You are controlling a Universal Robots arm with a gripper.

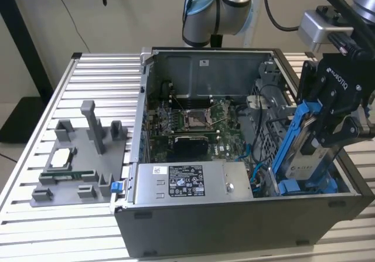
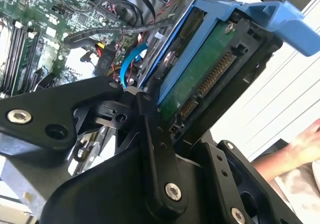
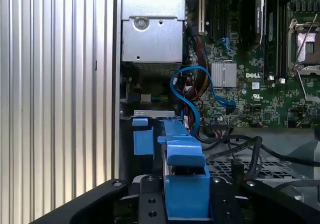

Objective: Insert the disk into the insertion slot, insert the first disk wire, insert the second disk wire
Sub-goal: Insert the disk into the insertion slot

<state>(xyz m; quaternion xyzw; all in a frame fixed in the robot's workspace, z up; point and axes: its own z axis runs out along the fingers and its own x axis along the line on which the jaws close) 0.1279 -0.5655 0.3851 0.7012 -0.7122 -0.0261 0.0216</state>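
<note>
My gripper (image 1: 335,124) is shut on the disk (image 1: 309,158), a silver drive in a blue carrier frame (image 1: 296,136). The disk stands tilted on edge at the right end of the dark computer case (image 1: 234,230). Its lower end is down in the insertion slot (image 1: 268,147), a grey perforated metal bay. In the second wrist view, black fingers (image 2: 152,149) clamp the disk (image 2: 200,81), whose green circuit side and connector show. The first wrist view looks down the blue carrier (image 3: 184,176) into the case. A blue wire (image 3: 192,96) loops loose beside the bay.
A silver power-supply box (image 1: 193,183) fills the case's front and the motherboard (image 1: 193,121) lies behind it. A grey fixture (image 1: 79,156) with parts sits on the slatted table (image 1: 29,174) on the exterior view's left. A person's hand (image 2: 306,148) is near the table's edge.
</note>
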